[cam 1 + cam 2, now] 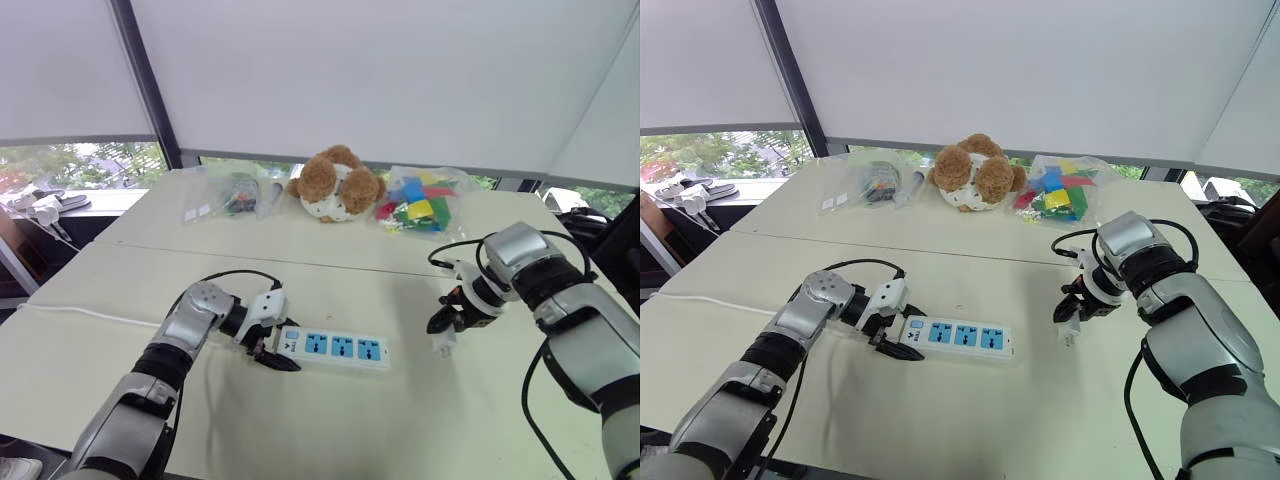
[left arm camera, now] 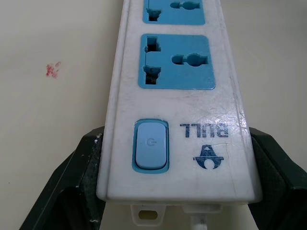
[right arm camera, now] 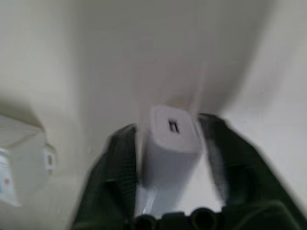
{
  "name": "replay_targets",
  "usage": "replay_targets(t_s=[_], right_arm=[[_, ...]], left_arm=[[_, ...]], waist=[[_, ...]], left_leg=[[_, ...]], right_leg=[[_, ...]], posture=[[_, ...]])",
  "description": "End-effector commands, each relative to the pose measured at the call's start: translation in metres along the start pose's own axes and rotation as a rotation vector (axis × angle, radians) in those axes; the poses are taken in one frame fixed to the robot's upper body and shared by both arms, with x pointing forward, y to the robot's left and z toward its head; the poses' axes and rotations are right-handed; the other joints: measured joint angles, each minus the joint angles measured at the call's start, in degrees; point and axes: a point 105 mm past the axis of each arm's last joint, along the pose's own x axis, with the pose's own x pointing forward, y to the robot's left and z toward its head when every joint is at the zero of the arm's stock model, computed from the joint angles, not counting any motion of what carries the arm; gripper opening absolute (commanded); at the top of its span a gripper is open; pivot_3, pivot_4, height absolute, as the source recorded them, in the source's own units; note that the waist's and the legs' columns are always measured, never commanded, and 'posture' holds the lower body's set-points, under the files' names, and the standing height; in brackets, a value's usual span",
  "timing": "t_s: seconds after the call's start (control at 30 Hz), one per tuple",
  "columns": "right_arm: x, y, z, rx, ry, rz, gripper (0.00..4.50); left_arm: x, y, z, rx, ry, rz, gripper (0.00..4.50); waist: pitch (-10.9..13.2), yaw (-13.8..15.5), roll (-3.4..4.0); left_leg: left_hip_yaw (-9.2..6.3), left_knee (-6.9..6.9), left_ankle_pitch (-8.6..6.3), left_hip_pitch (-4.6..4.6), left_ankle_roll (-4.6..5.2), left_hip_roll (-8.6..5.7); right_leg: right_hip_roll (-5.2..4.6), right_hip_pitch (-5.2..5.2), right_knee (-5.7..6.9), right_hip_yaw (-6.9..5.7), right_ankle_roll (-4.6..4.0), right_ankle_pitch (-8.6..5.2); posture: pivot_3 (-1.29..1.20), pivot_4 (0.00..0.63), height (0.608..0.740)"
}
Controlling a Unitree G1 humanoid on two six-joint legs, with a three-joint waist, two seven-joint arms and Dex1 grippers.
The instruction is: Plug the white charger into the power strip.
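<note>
Bracing is judged to be the reason for the left gripper [image 1: 272,352] being clamped wide across the switch end of the power strip [image 1: 335,348], a black finger pressed against each long side, so that the strip is kept from sliding when a plug is pushed in. The strip is laid flat toward the near edge of the desk [image 1: 400,420], roughly midway along it, with its three blue sockets [image 2: 175,62] facing up and unoccupied. The white charger [image 3: 170,143] is held between the fingers of the right gripper [image 1: 446,322], closed on its sides, low over the desk nearer the right edge and well apart from the strip. A small slot on the charger's end is turned back toward the wrist, so the prongs are judged to point away and down, ready for a socket. The prongs themselves are only faintly seen, and whether the charger touches the desk cannot be told. The right wrist view is blurred. The strip's cable [image 1: 80,313] is seen running to the left edge, its join with the strip covered by the gripper. A plush bear [image 1: 335,185] and a bag of coloured blocks [image 1: 420,205] are left along the far edge, out of the way
</note>
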Motion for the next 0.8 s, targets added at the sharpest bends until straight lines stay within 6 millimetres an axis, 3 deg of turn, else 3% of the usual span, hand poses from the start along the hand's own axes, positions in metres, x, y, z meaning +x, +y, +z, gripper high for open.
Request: replay_targets(t_s=[0.03, 0.17, 0.23, 0.33, 0.4, 0.53, 0.6, 0.8], right_arm=[[-0.003, -0.003, 0.001, 0.032, -0.012, -0.004, 0.8], [-0.02, 0.01, 0.02, -0.019, -0.172, 0.12, 0.8], [-0.04, 0.027, 0.044, -0.229, -0.41, 0.206, 0.8], [-0.065, 0.052, 0.054, -0.42, -0.702, 0.305, 0.8], [-0.069, 0.064, 0.046, -0.579, -0.842, 0.312, 0.8], [-0.075, 0.089, 0.032, -0.651, -1.09, 0.447, 0.8], [-0.066, 0.098, 0.018, -0.723, -1.132, 0.489, 0.8], [-0.034, 0.111, -0.01, -0.72, -1.142, 0.642, 0.8]], left_arm=[[0.006, -0.005, -0.009, -0.033, 0.026, -0.015, 3.07], [0.003, 0.0, -0.006, -0.022, 0.035, -0.015, 3.07], [0.002, 0.001, -0.004, -0.01, 0.043, -0.029, 3.07], [0.001, 0.004, -0.004, 0.001, 0.067, -0.043, 3.07], [0.002, 0.01, -0.005, 0.011, 0.092, -0.03, 3.07], [0.0, 0.021, -0.011, 0.075, 0.145, 0.03, 3.07], [-0.002, 0.025, -0.013, 0.097, 0.149, 0.062, 3.07], [-0.003, 0.018, -0.023, 0.147, 0.153, 0.038, 3.07]], waist=[[0.0, 0.1, 0.0], [0.0, 0.1, 0.0], [0.0, 0.1, 0.01], [0.0, 0.1, 0.01], [0.0, 0.2, 0.0], [0.0, 0.1, -0.02], [0.0, 0.1, -0.01], [0.0, -0.2, -0.01]], left_leg=[[-0.03, 0.01, 0.0, 0.01, 0.0, 0.0], [-0.03, 0.03, 0.0, 0.01, 0.01, -0.01], [-0.02, 0.03, 0.0, 0.0, 0.0, -0.01], [-0.09, 0.06, -0.01, -0.02, 0.01, 0.0], [-0.14, 0.07, -0.01, -0.02, 0.01, 0.0], [-0.2, 0.14, -0.01, 0.02, 0.01, -0.01], [-0.2, 0.17, 0.01, 0.09, -0.01, -0.02], [-0.14, 0.1, -0.01, 0.91, 0.01, -0.01]], right_leg=[[0.01, 0.04, 0.0, -0.02, 0.0, 0.0], [0.0, 0.05, -0.01, -0.02, 0.0, 0.0], [0.01, 0.04, -0.01, -0.02, 0.0, 0.0], [0.03, 0.07, -0.01, -0.03, 0.05, 0.02], [0.06, 0.1, -0.03, -0.05, 0.1, 0.05], [0.05, 0.27, -0.11, -0.08, 0.19, 0.1], [0.06, 0.37, -0.12, -0.07, 0.22, 0.11], [0.07, 1.19, -0.25, -0.02, 0.22, 0.11]], posture=[[0.0, 0.15, 0.739], [0.0, 0.15, 0.739], [0.0, 0.15, 0.739], [0.0, 0.15, 0.739], [0.0, 0.15, 0.739], [0.0, 0.15, 0.739], [0.0, 0.15, 0.739], [0.0, 0.15, 0.739]])
